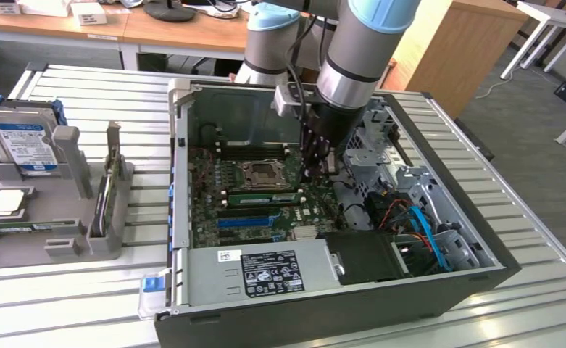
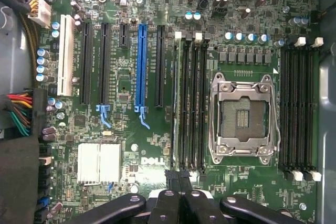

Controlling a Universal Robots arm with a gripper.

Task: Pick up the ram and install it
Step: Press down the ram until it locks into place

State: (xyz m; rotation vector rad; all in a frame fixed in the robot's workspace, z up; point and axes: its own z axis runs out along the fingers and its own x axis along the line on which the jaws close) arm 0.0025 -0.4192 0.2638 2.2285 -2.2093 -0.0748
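Black multi-link gripper [image 2: 177, 177] is seen clenched, fingertips pressed together, with nothing visibly grasped between them. It is positioned inside the open black desktop computer case [image 1: 360, 312], low over the green motherboard [image 2: 131, 145]. It sits at one end of the bank of black memory slots [image 2: 191, 103] beside the open silver CPU socket [image 2: 242, 114].

The ram [image 1: 261, 197], a long thin green circuit-board stick with a small white label, is seen in the exterior view standing on edge in that slot bank. It lies between the CPU socket and the long blue plastic expansion slot [image 1: 248, 220]. In the wrist view it would be edge-on and cannot be separated from the slots with confidence.

Progress is judged late: pick-up is done, the stick is placed in a slot, and nothing is carried. Whether it is pressed fully home, or the white end clips [image 2: 178, 35] latched, cannot be told. Contact between fingertips and stick cannot be told either; the closed tips over the slot end suggest a pressing-down stage.

The grey parts holder [image 1: 70, 217] with a hard drive [image 1: 22, 145], on the exterior view's left, is well apart from the arm.
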